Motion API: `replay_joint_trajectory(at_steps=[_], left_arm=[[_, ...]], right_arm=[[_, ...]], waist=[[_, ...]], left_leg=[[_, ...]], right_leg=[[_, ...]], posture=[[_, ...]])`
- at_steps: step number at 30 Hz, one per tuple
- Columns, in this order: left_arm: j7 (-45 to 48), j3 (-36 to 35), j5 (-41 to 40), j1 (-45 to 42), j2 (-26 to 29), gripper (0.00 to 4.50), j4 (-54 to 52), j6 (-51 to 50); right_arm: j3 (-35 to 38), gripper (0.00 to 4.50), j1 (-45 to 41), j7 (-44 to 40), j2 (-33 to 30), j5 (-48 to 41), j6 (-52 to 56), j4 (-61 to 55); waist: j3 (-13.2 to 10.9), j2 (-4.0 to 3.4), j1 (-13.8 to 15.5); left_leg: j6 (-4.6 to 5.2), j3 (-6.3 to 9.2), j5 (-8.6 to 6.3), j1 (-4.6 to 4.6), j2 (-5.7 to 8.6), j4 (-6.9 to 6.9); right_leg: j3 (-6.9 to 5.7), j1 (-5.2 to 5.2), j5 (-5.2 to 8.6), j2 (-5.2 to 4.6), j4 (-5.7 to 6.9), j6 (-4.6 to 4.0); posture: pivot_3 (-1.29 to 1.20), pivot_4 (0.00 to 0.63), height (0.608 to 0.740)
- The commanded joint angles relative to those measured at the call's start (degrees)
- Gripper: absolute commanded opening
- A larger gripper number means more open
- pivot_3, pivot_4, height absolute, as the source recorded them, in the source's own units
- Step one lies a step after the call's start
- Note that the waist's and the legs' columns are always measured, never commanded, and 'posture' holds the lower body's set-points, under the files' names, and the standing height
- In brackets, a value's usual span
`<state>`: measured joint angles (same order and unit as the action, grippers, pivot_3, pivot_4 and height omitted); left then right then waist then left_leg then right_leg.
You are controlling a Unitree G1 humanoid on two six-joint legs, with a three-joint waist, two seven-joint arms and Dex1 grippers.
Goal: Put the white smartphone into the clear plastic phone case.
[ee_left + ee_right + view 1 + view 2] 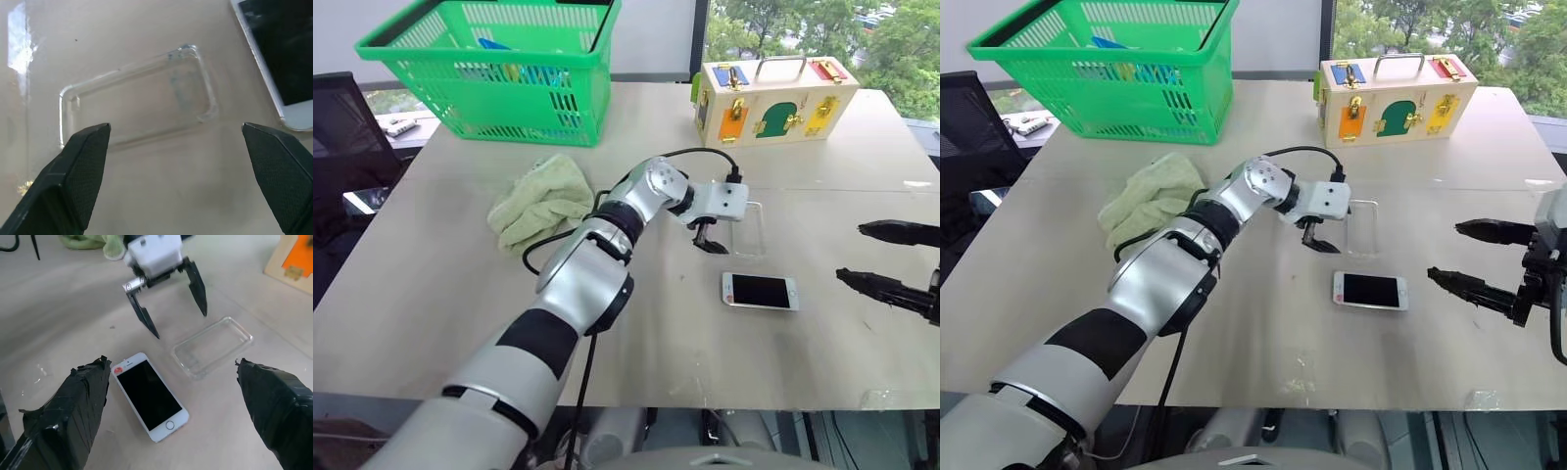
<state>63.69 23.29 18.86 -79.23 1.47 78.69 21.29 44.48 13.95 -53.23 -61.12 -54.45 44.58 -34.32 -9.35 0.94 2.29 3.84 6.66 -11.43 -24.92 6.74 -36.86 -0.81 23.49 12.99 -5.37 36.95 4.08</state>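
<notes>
The white smartphone (760, 292) lies flat and screen-up on the table, its home button toward the right. Just behind it lies the clear plastic phone case (749, 230), hollow side up with nothing in it. My left gripper (710, 240) hangs open over the table at the case's left edge, pointing down at the case (137, 103), with nothing between its fingers. My right gripper (850, 253) stands open above the table to the right of the phone, apart from it. In the right wrist view, the phone (150, 395) and the case (212, 346) lie between its wide-spread fingers.
A green plastic basket (499, 69) stands at the back left, with a crumpled green cloth (543, 201) in front of it. A wooden latch box (773, 98) with a handle sits at the back right. A black cable runs along my left arm.
</notes>
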Motion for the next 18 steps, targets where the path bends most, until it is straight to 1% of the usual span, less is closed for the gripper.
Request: replay_joint_trajectory(at_steps=[1, 3, 4, 5, 9, 10, 11, 12, 18], left_arm=[[-5.6, 0.5, 3.2, -1.8, -3.5, 4.2, 0.4, -3.4], [-5.2, 0.9, 4.7, -1.6, -4.7, 3.69, 0.7, -5.2], [-5.2, 1.7, 6.0, -1.2, -5.1, 3.19, 0.8, -5.3], [-5.4, 1.9, 6.7, -0.8, -5.6, 2.85, 0.8, -5.4], [-3.1, 0.2, 6.4, 0.2, -6.9, 0.78, 1.1, -8.4], [-2.8, -0.1, 6.4, 0.3, -6.9, 0.55, 1.1, -9.0], [-1.5, -1.0, 5.6, 0.3, -6.8, 0.14, 1.1, -10.6], [-0.6, -1.7, 5.1, 0.4, -6.7, 0.03, 1.1, -11.8], [4.1, -7.8, 1.1, -0.1, -4.4, 0.03, 0.6, -16.9]], right_arm=[[5.4, 4.5, 3.2, 6.1, 5.7, -2.2, 1.0, -9.0], [6.8, 4.5, 5.6, 8.3, 8.1, -3.0, 1.7, -12.1], [7.4, 4.5, 6.6, 9.6, 9.3, -3.7, 2.0, -13.6], [7.8, 4.5, 7.4, 10.8, 10.1, -4.3, 2.0, -14.9], [7.8, 4.5, 9.5, 15.3, 12.2, -6.4, 1.8, -18.3], [7.5, 4.5, 9.8, 16.1, 12.3, -6.5, 1.7, -18.6], [7.0, 4.5, 10.0, 17.3, 12.6, -6.9, 1.6, -19.2], [6.6, 4.5, 10.3, 18.2, 12.9, -7.2, 1.5, -19.7], [3.5, 4.5, 10.4, 21.8, 13.1, -7.8, 0.6, -20.8]], waist=[[0.0, 0.0, 0.1], [0.0, -0.01, 0.0], [0.0, -0.01, 0.0], [0.0, -0.01, -0.1], [0.0, -0.03, -0.2], [0.0, -0.03, -0.2], [0.0, -0.03, -0.2], [0.0, -0.04, -0.2], [0.0, -0.04, -0.9]], left_leg=[[0.0, 0.0, 0.0, -0.02, 0.01, 0.0], [0.01, 0.01, 0.0, -0.1, 0.04, -0.08], [0.01, 0.0, -0.01, -0.11, 0.04, -0.13], [0.03, -0.03, -0.01, -0.11, 0.04, -0.17], [0.06, -0.09, -0.03, -0.08, 0.04, -0.33], [0.06, -0.08, -0.03, -0.06, 0.04, -0.35], [0.06, -0.08, -0.03, 0.05, 0.03, -0.36], [0.06, -0.08, -0.03, 0.1, 0.03, -0.36], [0.07, -0.08, -0.03, 0.11, 0.02, -0.36]], right_leg=[[0.0, 0.02, -0.01, -0.01, 0.02, 0.02], [-0.01, 0.07, -0.04, 0.0, 0.05, 0.08], [-0.02, 0.07, -0.05, 0.01, 0.06, 0.1], [-0.03, 0.07, -0.08, 0.03, 0.06, 0.14], [0.03, 0.02, -0.1, 0.08, 0.12, 0.26], [0.03, 0.01, -0.07, 0.08, 0.13, 0.36], [0.03, -0.09, -0.01, 0.08, 0.14, 0.49], [0.02, -0.14, 0.0, 0.08, 0.14, 0.5], [0.04, -0.13, -0.01, 0.14, 0.14, 0.48]], posture=[[0.0, 0.15, 0.74], [0.0, 0.15, 0.74], [0.0, 0.15, 0.74], [0.0, 0.15, 0.74], [0.0, 0.15, 0.74], [0.0, 0.15, 0.74], [0.0, 0.15, 0.74], [0.0, 0.15, 0.74], [0.0, 0.15, 0.74]])
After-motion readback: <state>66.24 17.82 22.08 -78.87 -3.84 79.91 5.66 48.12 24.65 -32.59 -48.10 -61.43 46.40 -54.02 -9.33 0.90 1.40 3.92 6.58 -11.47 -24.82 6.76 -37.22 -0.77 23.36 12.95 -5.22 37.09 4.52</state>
